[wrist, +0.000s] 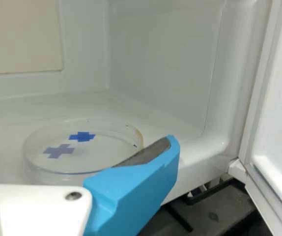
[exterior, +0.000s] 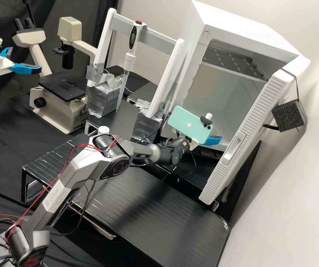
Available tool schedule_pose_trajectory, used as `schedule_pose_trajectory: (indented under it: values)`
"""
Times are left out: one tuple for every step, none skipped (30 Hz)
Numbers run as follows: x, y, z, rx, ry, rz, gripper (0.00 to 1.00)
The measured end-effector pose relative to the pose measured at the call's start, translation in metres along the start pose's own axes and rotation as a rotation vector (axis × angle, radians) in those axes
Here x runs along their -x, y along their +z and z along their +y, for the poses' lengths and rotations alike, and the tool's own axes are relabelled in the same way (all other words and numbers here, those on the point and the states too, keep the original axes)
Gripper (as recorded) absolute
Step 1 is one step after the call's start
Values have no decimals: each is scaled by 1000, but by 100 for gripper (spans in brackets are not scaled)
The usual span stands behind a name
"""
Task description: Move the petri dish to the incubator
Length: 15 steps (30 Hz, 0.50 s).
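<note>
White and smooth, the incubator floor (wrist: pixel 131 109) is under the clear dish (wrist: pixel 94 157), and the gripper (exterior: pixel 212 140) has its fingers apart nearby.

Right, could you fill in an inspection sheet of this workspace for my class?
Surface: black ribbed platform before the incubator.
Job's things: petri dish lies flat on the incubator's floor, blue crosses showing; door open.
Clutter: microscope; pipette upright at a white frame.
Gripper: gripper open at the dish, inside the incubator; phone mounted on the arm.
Cables: red wires along the arm; black cable looping near its wrist.
Spills: nothing seen.
Surroundings: pale wall, dark curtain.
</note>
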Motion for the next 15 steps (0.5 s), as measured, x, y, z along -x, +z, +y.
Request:
schedule_pose_trajectory:
  values:
    - [3,1,1,-2,2,0,100]
    - [8,1,3,-5,3,1,100]
    - [12,1,3,-7,4,2,100]
    - [17,3,5,-10,8,3,100]
    - [22,4,7,-13,13,12,100]
    - [26,4,7,-15,15,21,100]
    - [32,5,9,-19,21,27,100]
    - [38,6,9,-23,22,32,100]
    - [43,6,10,-26,27,42,100]
    - [49,7,10,-34,34,52,100]
    - [54,7,11,-37,44,68,100]
    - [60,8,12,-45,54,81,100]
    - [67,9,12,-55,68,96,100]
    - [75,12,12,-60,83,103,100]
    - [82,13,12,-64,95,116,100]
